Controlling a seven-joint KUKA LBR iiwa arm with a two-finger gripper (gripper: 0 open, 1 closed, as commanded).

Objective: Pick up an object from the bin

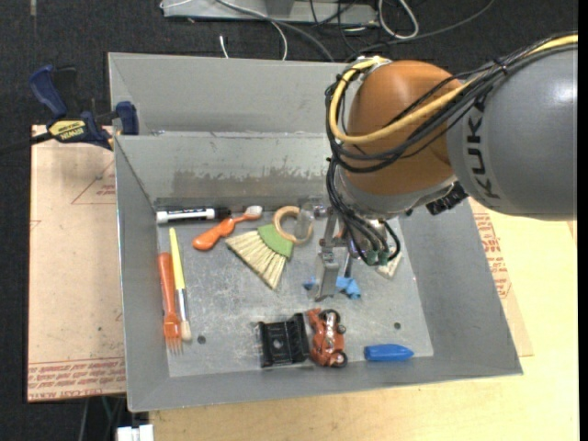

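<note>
One small blue piece [348,288] sits just beside the pincer [331,281], on the arm's side; open or closed, I cannot tell.

Black capital letters reading "KUKA" run crosswise around the rounded grey metal robot arm [528,127], which reaches in above the right side of the grey metal bin [138,246].

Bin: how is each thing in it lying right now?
Marker: capped, flat by the back wall.
Broom: flat, bristles fanned out.
Orange fork: flat, at the left.
Blue block: flat, near the front.
Arm: bent down into the middle.
</note>
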